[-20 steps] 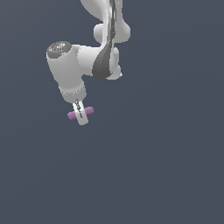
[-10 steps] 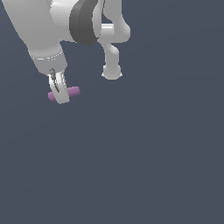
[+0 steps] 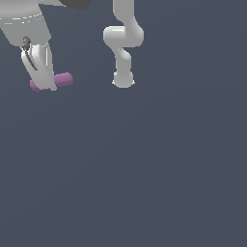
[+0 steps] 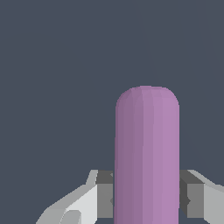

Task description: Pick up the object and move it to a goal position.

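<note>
The object [image 3: 62, 79] is a short purple-pink rod with rounded ends, held crosswise at the upper part of the exterior view's left. My gripper [image 3: 47, 85] is shut on its middle, and the white fingers [image 3: 42, 67] hide the part between its two ends. The wrist view shows the rod [image 4: 147, 153] filling the space between the grey finger pads [image 4: 104, 194], one rounded end pointing away from the camera. The gripper [image 4: 147, 199] presses it from both sides.
The arm's white base and lower links [image 3: 123, 46] stand at the top middle of the exterior view. Everything else is a plain dark grey-blue surface [image 3: 144, 169]. No goal marker shows in either view.
The gripper and the held rod have swung toward the exterior view's left and come nearer the camera, looking larger. The grip on the rod has stayed shut.
</note>
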`<state>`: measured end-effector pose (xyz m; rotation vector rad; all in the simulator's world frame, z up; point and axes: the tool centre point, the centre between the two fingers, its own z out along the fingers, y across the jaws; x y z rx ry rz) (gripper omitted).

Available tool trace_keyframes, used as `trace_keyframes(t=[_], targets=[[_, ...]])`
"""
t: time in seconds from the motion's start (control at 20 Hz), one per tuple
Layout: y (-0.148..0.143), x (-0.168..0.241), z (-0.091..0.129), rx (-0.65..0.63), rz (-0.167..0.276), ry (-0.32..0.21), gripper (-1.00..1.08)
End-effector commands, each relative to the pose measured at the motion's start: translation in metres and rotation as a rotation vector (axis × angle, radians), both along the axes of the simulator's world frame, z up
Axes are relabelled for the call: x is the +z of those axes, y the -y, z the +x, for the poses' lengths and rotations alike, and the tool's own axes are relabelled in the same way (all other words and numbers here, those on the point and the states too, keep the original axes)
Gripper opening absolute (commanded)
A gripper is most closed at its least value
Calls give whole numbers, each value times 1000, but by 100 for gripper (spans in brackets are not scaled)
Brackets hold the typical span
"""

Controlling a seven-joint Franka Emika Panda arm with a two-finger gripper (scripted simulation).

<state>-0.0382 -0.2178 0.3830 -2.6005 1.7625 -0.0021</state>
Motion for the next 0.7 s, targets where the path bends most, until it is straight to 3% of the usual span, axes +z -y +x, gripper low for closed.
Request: trace_keyframes(t=[0.0,0.65], targets=[[5,13,0,1,0,-1,-100],[12,32,2,2,1,-1,-100]])
